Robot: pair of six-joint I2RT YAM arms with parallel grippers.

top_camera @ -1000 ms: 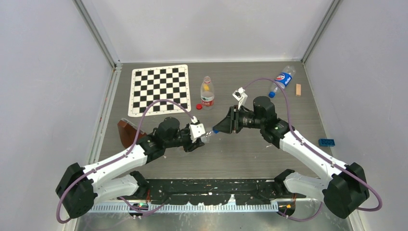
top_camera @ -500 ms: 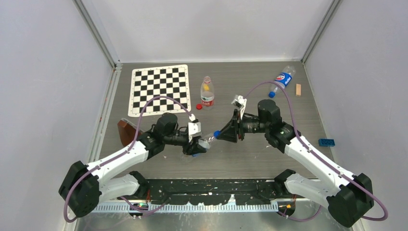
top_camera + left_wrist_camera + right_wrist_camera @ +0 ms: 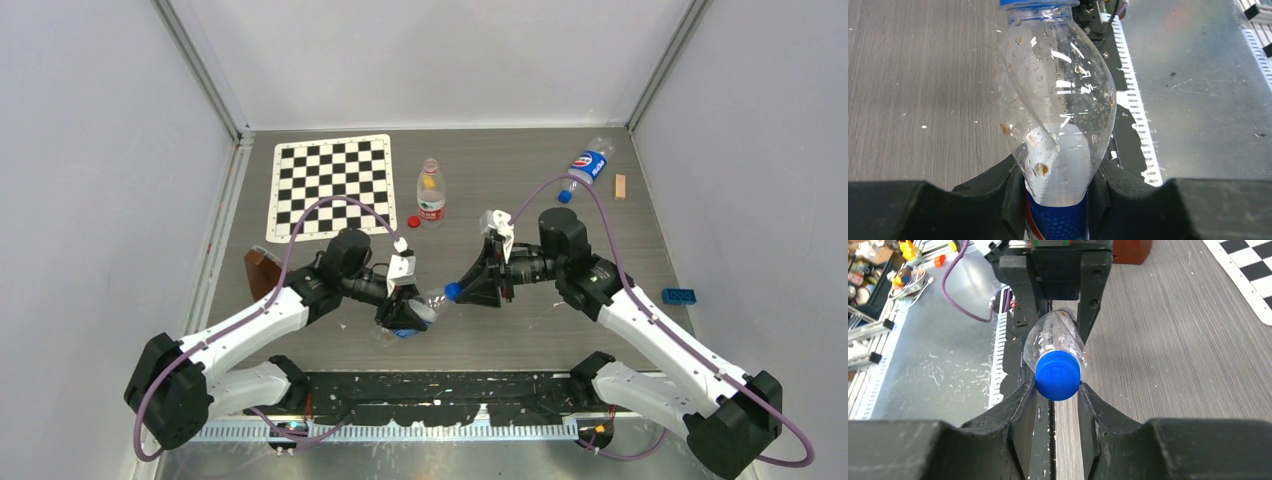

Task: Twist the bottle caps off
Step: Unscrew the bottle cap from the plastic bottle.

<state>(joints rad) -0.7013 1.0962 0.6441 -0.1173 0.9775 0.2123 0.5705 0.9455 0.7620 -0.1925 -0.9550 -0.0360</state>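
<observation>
Right wrist view: the right gripper (image 3: 1057, 390) is clenched on the blue cap (image 3: 1058, 375) of a clear bottle (image 3: 1058, 100). The left gripper (image 3: 1057, 180) grasps that bottle around its blue-labelled body, over the near part of the table (image 3: 520, 335), between the arms. Farther back, a red-labelled bottle (image 3: 431, 192) stands just beside a red cap (image 3: 413, 222); a second blue-labelled bottle (image 3: 590, 163) lies with its blue cap (image 3: 565, 196) on

No legible text anywhere. Blue label with red-white emblem on lying bottle (image 3: 590, 163), far right: lettering too small. Red-and-white label on upright bottle (image 3: 431, 195), far centre: unreadable. Blue label on held bottle (image 3: 1058, 100): no letters showing.
</observation>
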